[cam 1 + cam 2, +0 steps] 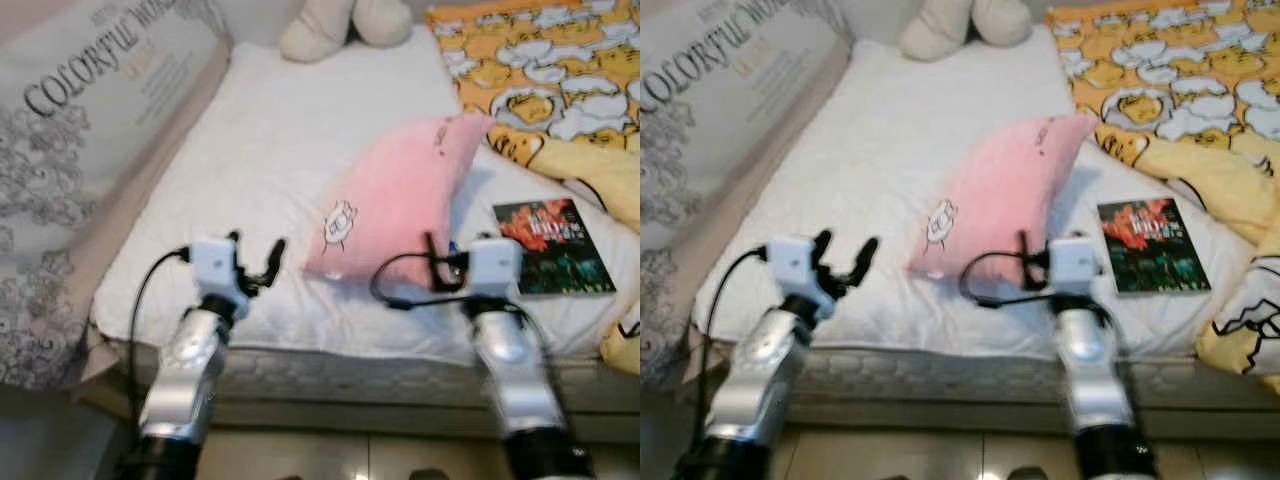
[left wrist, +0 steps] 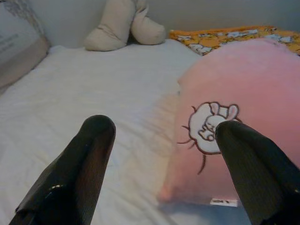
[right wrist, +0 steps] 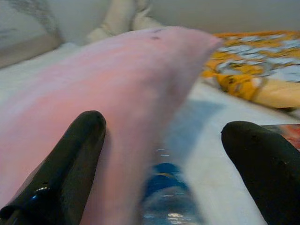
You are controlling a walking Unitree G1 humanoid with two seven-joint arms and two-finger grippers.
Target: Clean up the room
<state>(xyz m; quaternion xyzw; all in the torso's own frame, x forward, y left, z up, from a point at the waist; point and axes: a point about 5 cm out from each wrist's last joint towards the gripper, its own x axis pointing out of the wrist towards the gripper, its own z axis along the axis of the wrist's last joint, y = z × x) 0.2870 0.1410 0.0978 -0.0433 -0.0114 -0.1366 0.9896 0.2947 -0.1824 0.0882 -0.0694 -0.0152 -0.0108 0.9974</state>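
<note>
Both grippers spread open over the bed's near edge: left gripper [image 1: 255, 262] beside pink pillow [image 1: 395, 195], right gripper [image 3: 161, 154] against it. Beside the pillow, seen from the right wrist: a clear bottle with blue label [image 3: 166, 199].

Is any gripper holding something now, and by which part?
Nothing is held. Both the left gripper and the right gripper are open near the pink pillow, gripping nothing.

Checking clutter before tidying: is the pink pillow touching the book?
Apart. In the left eye view, white sheet shows between the pink pillow and the book.
</note>
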